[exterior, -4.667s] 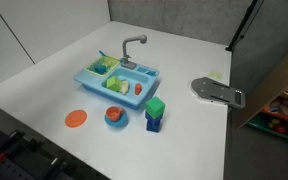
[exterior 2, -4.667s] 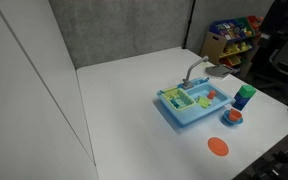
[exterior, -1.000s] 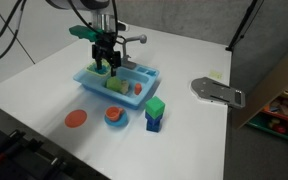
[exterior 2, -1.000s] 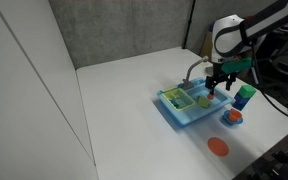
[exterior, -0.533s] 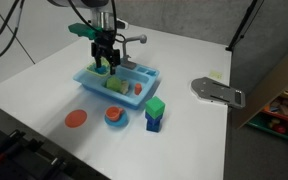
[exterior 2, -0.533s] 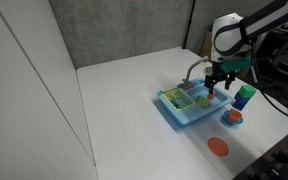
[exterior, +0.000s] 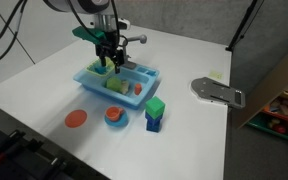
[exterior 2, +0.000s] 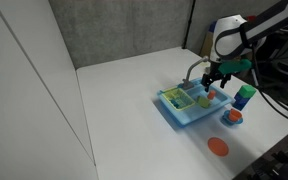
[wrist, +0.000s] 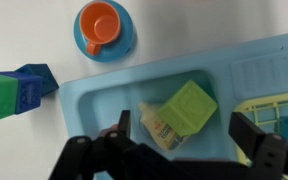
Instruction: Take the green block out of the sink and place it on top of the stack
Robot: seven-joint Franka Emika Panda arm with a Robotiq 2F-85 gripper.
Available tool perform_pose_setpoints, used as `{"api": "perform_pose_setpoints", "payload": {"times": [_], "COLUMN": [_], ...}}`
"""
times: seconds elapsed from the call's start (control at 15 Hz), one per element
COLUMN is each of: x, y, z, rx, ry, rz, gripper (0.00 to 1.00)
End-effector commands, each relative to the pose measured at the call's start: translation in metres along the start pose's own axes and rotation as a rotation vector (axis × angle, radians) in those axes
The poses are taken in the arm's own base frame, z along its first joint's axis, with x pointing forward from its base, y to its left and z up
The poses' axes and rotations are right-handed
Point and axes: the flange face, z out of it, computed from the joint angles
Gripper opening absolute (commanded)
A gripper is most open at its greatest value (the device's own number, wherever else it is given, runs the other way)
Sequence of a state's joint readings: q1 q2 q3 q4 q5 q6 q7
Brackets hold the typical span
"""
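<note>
The light yellow-green block (wrist: 189,108) lies tilted in a compartment of the light blue sink (wrist: 246,62), leaning on a small cream bottle (wrist: 156,126). It also shows in an exterior view (exterior: 115,85). My gripper (wrist: 184,138) is open and hovers right above the block, with one finger on each side of it and not touching. In both exterior views the gripper (exterior: 109,62) (exterior 2: 214,83) hangs over the sink (exterior: 144,73) (exterior 2: 176,115). The stack (exterior: 155,113) (exterior 2: 244,96), a darker green cube (wrist: 12,90) on two dark blue ones, stands beside the sink.
An orange cup on a blue saucer (wrist: 103,28) (exterior: 115,116) sits by the sink's front. An orange disc (exterior: 76,118) (exterior 2: 217,147) lies on the white table. A yellow-green rack (wrist: 280,108) fills the other compartment. A grey faucet (exterior: 134,42) rises behind. A grey metal fitting (exterior: 217,91) lies near the table edge.
The arm has come in from outside the view and stands over the sink. In the last second the gripper has shifted only slightly over the sink. The block and the stack have not moved.
</note>
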State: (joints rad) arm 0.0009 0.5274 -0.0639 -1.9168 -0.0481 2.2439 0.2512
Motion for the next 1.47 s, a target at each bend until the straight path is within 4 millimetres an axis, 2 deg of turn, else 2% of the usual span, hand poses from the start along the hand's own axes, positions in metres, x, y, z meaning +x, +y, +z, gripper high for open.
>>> {"api": "perform_pose_setpoints", "payload": {"times": [0.0,0.33,0.73,1.4], "x": [0.003,0.014,0.026,0.026], "y": [0.008,0.021,0.031,0.038], "z": [0.014,0.034,0.039,0.055], "rx": [0.026,0.08,0.181,0.25], "ry": [0.07,0.147,0.194,0.118], "rz": [0.011,0.067,0.226,0.439], "gripper": [1.0,1.0,1.0,1.0]}}
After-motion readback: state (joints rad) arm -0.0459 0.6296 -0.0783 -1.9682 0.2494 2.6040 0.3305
